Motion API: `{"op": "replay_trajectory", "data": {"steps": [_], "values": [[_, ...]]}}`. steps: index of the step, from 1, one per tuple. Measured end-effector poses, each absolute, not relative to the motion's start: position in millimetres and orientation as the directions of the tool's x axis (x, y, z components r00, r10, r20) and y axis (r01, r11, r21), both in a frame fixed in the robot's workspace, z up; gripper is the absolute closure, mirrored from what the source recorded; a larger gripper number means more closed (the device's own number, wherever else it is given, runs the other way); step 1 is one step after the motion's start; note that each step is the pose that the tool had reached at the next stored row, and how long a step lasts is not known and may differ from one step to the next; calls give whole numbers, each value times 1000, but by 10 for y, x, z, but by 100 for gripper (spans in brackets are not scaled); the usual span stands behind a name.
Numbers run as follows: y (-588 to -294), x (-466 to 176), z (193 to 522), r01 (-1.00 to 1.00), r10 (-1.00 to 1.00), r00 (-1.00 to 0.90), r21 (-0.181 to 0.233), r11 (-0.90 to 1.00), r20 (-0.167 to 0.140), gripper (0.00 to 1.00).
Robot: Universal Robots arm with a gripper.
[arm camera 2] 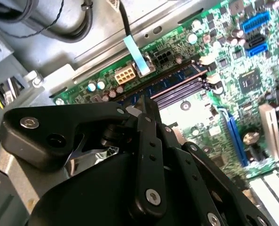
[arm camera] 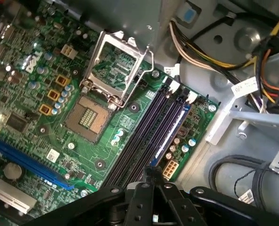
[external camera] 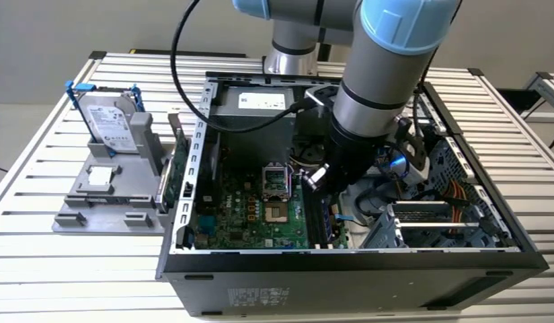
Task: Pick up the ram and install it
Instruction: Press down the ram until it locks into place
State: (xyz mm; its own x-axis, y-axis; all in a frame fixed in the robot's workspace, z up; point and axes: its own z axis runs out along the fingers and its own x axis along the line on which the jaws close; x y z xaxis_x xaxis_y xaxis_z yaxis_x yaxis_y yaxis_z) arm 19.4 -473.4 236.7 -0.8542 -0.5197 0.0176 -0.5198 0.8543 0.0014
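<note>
The hand, fingers pinched together, presses down on the ram lying in the outermost memory slot directly beneath it, and an off-centre push could seat one end only, leaving the stick tilted and its latches unclosed.

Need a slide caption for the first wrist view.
Gripper above the memory slots, ram in the outermost, beside the open CPU socket.

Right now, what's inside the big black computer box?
Inside the computer case lies a green motherboard with an open processor socket and dark memory slots. The arm covers part of it.
</note>
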Motion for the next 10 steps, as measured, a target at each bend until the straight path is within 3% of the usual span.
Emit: {"op": "replay_trajectory", "data": {"steps": [10], "values": [[-4729, 194, 2364, -657, -657, -754, 1, 754, 18, 100]]}}
